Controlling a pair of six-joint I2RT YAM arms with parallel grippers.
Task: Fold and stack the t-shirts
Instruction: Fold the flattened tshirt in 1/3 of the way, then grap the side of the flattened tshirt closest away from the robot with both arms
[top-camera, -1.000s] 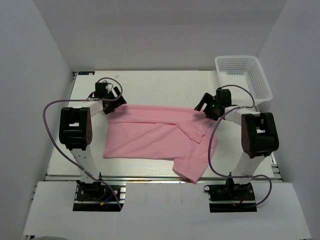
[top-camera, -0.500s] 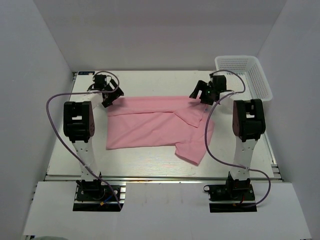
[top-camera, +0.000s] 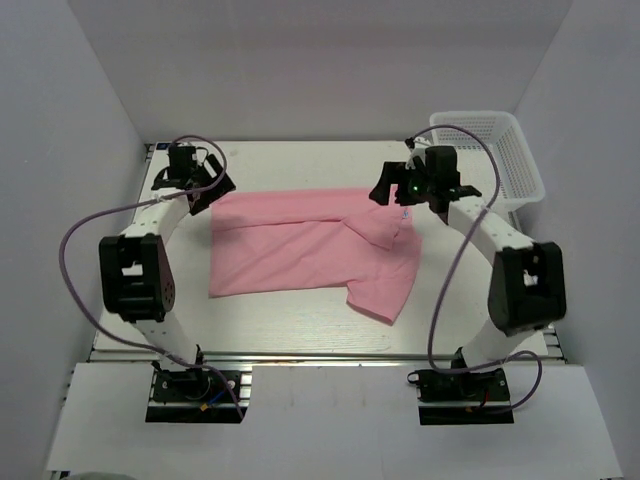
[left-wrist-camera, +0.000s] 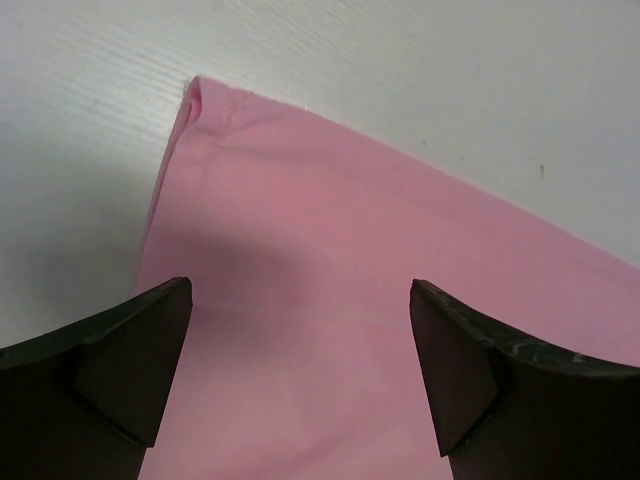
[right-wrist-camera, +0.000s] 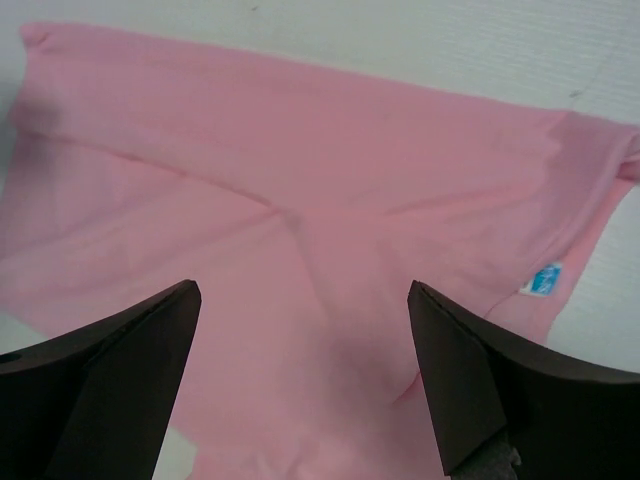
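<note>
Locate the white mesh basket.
Top view: the white mesh basket sits at the far right corner of the table, just beyond the right gripper, apart from the pink t-shirt.

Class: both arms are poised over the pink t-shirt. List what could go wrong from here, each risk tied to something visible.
1. The t-shirt lies in overlapping layers; the open left tool and right tool may pinch only the top one, spoiling the fold.
2. The right arm's cable loops beside the basket; a swing could snag it.
</note>
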